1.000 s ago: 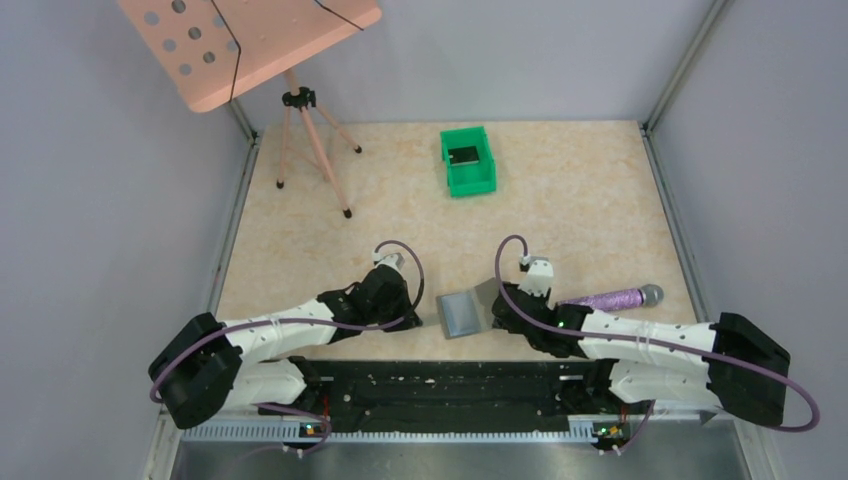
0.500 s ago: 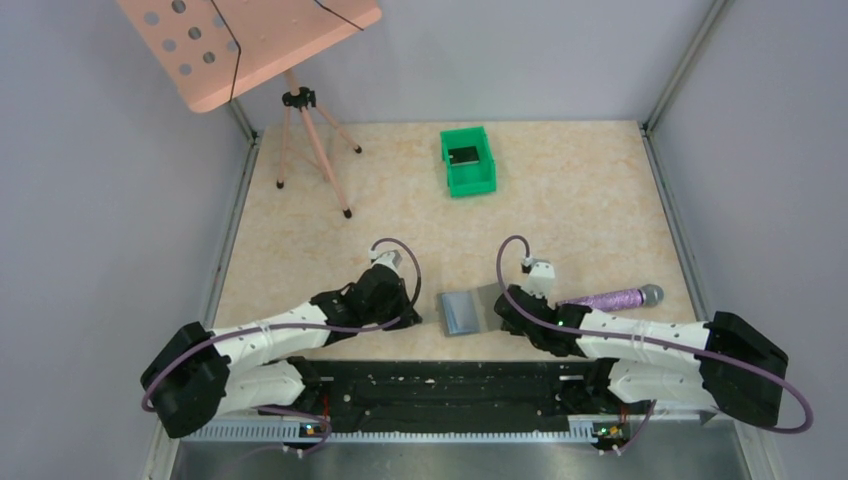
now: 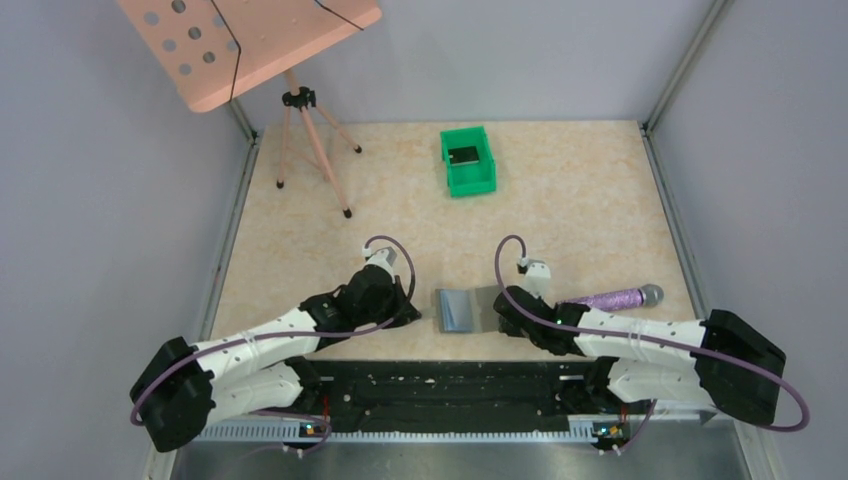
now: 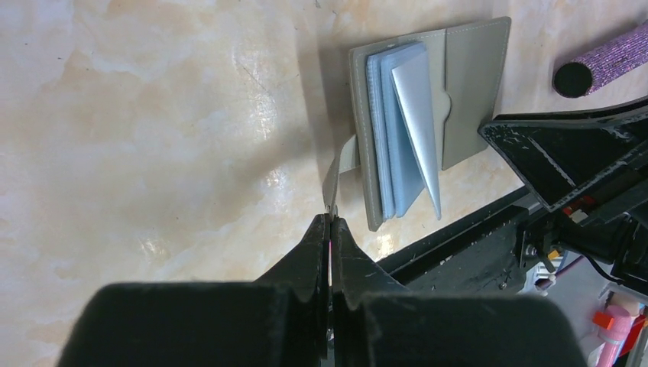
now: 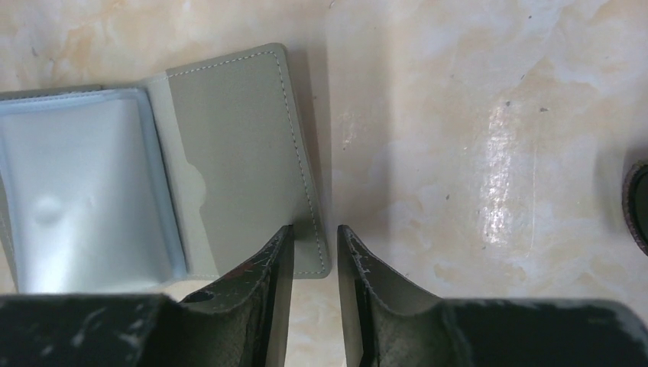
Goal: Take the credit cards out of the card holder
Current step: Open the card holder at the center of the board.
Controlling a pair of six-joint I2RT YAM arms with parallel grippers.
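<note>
On the beige marbled table [image 3: 560,200], the small flat grey folding card holder [image 3: 458,310] is lying unfolded near the front edge. It is sitting between the two arms, its long side running left to right. The left gripper [image 4: 330,223], jaws pressed together, is pinching the thin grey strap [image 4: 338,164] trailing from the holder's left side. The right gripper [image 5: 312,252] is standing narrowly parted, straddling the grey flap's right edge without visibly clamping it. The left wrist view is most clearly showing the fanned light blue sleeves [image 4: 397,130]; no view is showing the cards themselves.
</note>
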